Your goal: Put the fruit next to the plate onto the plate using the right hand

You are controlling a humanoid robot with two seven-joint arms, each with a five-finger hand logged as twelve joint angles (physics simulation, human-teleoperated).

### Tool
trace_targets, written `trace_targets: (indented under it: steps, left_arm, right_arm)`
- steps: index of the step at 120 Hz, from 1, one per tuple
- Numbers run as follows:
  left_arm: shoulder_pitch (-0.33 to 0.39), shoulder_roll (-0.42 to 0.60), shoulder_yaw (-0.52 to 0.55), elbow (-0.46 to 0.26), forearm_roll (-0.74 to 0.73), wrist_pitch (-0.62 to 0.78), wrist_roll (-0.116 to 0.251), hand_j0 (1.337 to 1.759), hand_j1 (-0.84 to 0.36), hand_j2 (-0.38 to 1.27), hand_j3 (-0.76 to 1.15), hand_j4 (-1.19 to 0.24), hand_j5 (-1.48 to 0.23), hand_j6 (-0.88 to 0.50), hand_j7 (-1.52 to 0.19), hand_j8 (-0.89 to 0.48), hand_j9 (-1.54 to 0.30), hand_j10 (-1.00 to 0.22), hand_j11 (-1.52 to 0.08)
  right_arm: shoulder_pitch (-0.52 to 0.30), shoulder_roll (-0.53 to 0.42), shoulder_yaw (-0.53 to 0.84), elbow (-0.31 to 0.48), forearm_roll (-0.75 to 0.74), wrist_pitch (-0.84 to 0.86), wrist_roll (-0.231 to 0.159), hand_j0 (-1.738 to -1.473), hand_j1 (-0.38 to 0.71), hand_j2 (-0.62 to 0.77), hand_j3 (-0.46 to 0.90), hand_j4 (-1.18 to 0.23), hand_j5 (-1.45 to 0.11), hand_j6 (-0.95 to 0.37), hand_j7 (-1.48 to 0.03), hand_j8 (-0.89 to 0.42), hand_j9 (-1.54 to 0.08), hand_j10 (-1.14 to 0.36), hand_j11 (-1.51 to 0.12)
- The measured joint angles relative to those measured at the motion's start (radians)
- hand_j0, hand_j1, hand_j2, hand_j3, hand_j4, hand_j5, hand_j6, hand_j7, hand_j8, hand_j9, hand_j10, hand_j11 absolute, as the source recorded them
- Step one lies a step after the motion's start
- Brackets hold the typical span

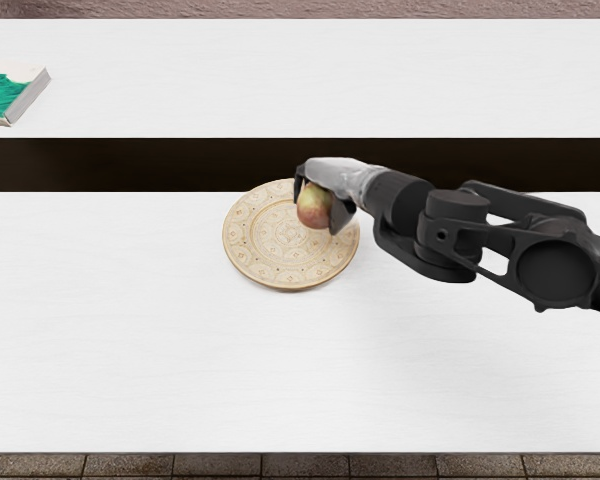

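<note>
A tan round plate (pixel 275 245) with a carved pattern lies on the near white table. My right hand (pixel 323 203) reaches in from the right edge and hangs over the plate's upper right part. Its fingers are curled around a red-yellow apple (pixel 313 208), held just above or at the plate's surface; whether the fruit touches the plate I cannot tell. The left arm does not show.
A dark gap (pixel 130 165) runs across the scene behind the plate, separating the near table from a second white surface. On that far surface at the upper left lies a book with a green cover (pixel 10 92).
</note>
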Motion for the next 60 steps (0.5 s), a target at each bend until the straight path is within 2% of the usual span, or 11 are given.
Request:
trace_targets:
  steps: [23,60]
  left_arm:
    - [0.000,0.000,0.000,0.000,0.000,0.000,0.000,1.658,0.35,0.00,0.00,0.00,0.00,0.00,0.00,0.00,0.00,0.00,0.00]
    - [0.000,0.000,0.000,0.000,0.000,0.000,0.000,1.658,0.35,0.00,0.00,0.00,0.00,0.00,0.00,0.00,0.00,0.00,0.00]
  right_arm:
    - [-0.003,0.045,-0.002,-0.026,-0.002,0.001,0.000,-1.644,0.25,0.14,0.00,-0.40,-1.02,-0.23,-0.98,-0.20,-1.01,-0.41,-0.99]
    - [-0.015,0.055,-0.011,-0.047,-0.002,0.001,0.000,-1.648,0.26,0.17,0.00,-0.45,-0.92,-0.27,-0.88,-0.25,-0.90,-0.45,-0.89]
